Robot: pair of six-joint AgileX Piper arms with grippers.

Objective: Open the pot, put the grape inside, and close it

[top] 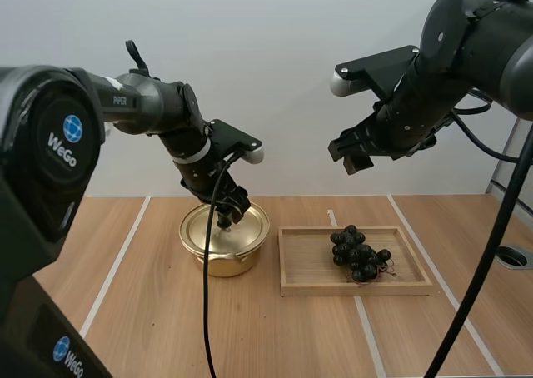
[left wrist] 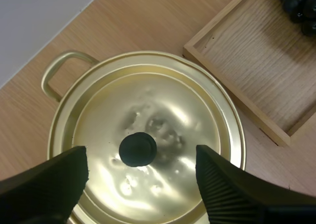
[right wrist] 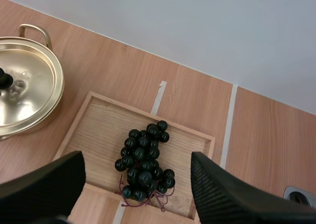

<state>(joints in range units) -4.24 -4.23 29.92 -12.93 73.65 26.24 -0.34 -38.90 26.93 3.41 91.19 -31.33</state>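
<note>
Wooden table (top: 150, 311) carrying the whole layout, with the two work items side by side so that each arm serves one of them; wooden tray (top: 358, 288) lying on the robot's right half of the table, close beside the pot but apart from it, and serving as the holding place for the fruit; golden pot (top: 225, 263) standing on the left half, one loop handle turned towards the far wall, its lid (left wrist: 163, 110) seated flat and centred on the rim, so the opening step is judged not yet done; bunch of grapes (right wrist: 145, 157), dark, lying loose near the middle of the tray with a reddish stem end towards the front rim, hence not yet in the pot; right gripper (top: 354, 155) hanging high above the tray and well clear of it, a waiting posture that presumably leaves the lid free to come off first; its fingers stand wide apart, framing the grapes from above and touching nothing; left gripper (top: 229, 211) lowered directly over the lid, aligned for a grasp from above; its fingers (left wrist: 59, 179) are spread on either side of the black knob (left wrist: 138, 149), with clear lid surface showing between each ribbed face and the knob, so it holds nothing.
</note>
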